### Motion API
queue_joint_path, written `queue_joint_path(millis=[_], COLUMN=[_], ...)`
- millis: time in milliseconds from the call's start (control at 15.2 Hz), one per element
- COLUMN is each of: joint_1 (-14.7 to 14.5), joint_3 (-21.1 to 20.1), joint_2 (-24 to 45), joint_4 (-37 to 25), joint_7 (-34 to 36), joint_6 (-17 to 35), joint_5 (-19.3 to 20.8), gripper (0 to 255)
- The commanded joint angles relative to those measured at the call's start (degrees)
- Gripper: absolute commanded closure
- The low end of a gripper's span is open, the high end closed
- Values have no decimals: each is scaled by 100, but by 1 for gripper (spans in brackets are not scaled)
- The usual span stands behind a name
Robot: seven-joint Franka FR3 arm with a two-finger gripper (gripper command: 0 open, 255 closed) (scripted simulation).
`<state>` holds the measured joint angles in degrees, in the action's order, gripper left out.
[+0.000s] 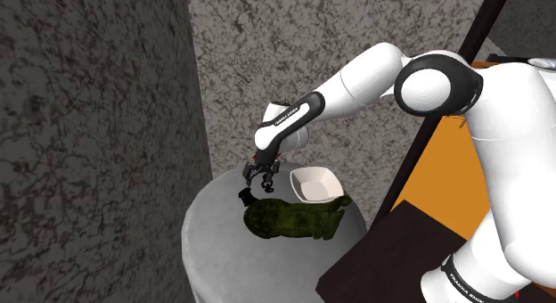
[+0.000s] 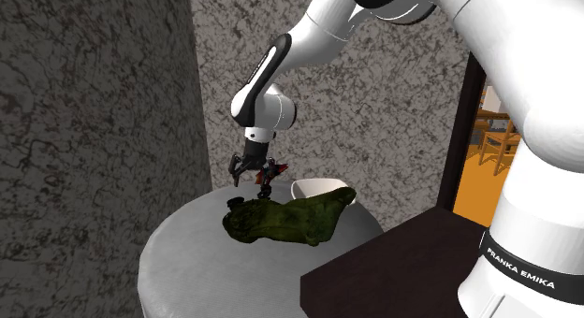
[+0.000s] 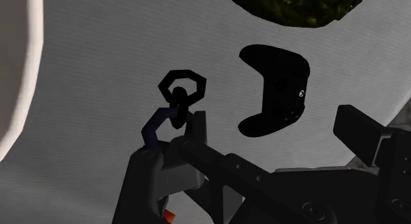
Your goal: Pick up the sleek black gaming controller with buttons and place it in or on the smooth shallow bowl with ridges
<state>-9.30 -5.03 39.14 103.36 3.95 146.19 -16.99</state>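
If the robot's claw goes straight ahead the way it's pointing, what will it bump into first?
Most likely the black controller: it lies on the grey table right ahead of the open gripper. Depth is hard to judge, though.

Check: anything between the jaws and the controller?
Nothing in the wrist view: bare table around the controller, seen through the gap of the open jaws. A small ringed thing shows beside one finger, off that line.
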Motion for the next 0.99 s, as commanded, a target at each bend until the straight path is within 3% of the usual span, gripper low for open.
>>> queue_joint_path(millis=[0, 528, 924], joint_1=[-90, -162, -162], joint_3=[-3, -28, -28], joint_2=[500, 1043, 1043], joint_4=[-557, -860, -860], joint_7=[80, 80, 80], joint_6=[-37, 217, 217], joint_5=[42, 31, 31], gripper=[0, 0, 0])
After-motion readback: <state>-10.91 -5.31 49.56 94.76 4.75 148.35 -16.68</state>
